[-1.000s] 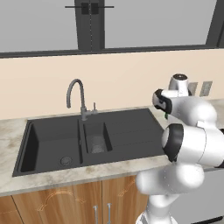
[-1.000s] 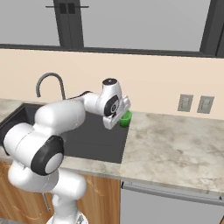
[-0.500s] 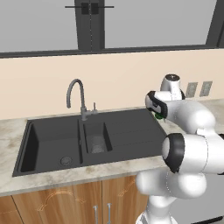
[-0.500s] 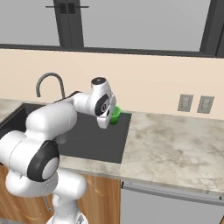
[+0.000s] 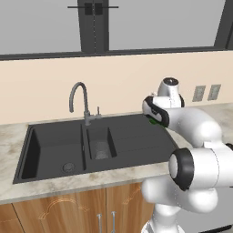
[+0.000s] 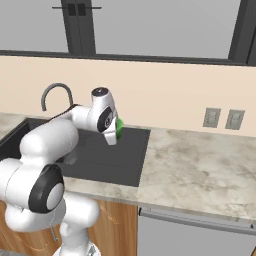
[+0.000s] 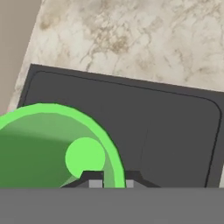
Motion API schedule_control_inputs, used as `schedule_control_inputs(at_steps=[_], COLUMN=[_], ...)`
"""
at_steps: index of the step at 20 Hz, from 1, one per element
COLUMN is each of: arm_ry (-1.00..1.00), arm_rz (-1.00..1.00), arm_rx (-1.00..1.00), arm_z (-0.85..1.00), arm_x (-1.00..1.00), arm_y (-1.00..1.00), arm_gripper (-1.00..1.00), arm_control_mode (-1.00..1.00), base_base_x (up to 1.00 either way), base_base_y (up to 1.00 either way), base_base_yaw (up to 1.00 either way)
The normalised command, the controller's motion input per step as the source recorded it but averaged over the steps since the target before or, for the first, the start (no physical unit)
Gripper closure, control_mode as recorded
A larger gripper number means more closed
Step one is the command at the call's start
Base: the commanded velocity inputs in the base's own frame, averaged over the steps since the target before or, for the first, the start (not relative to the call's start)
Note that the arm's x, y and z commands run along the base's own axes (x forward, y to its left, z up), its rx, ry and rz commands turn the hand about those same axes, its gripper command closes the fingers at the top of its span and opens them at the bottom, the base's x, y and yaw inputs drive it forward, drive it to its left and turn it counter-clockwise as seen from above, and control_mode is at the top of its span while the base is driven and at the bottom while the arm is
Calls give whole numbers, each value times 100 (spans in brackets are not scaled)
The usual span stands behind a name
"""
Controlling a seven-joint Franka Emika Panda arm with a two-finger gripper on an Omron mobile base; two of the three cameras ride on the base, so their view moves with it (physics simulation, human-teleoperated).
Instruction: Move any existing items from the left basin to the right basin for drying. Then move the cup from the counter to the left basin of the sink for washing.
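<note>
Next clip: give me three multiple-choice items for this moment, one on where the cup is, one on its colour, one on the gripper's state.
1. Where is the cup?
A. In the left basin
B. Held above the sink's drainboard
C. Standing on the counter by the outlets

2. What colour is the cup?
A. Bright green
B. Red
C. Clear grey

3. What is the gripper doing?
A. Wide open over the tap
B. Shut on nothing
C. Shut on the cup's rim

Key: 1 B, the hand view shows the cup at the fingertips with the dark drainboard below it; 2 A, green shows beside the hand in both base views; 3 C, the fingertips sit either side of the green rim.
</note>
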Motion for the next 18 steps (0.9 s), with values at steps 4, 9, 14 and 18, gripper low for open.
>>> schedule_control_inputs(at_steps=[4,9,14,18], arm_ry=[0,0,0,0], arm_rz=[35,35,33,31], arm_rx=[-6,-8,-11,-13], arm_z=[0,0,0,0], arm_x=[0,-2,-9,-16], arm_y=[52,50,49,59], arm_gripper=[100,100,100,100], arm_control_mode=[-100,-100,-100,-100], base_base_x=[0,0,0,0], base_base_y=[0,0,0,0], base_base_yaw=[0,0,0,0])
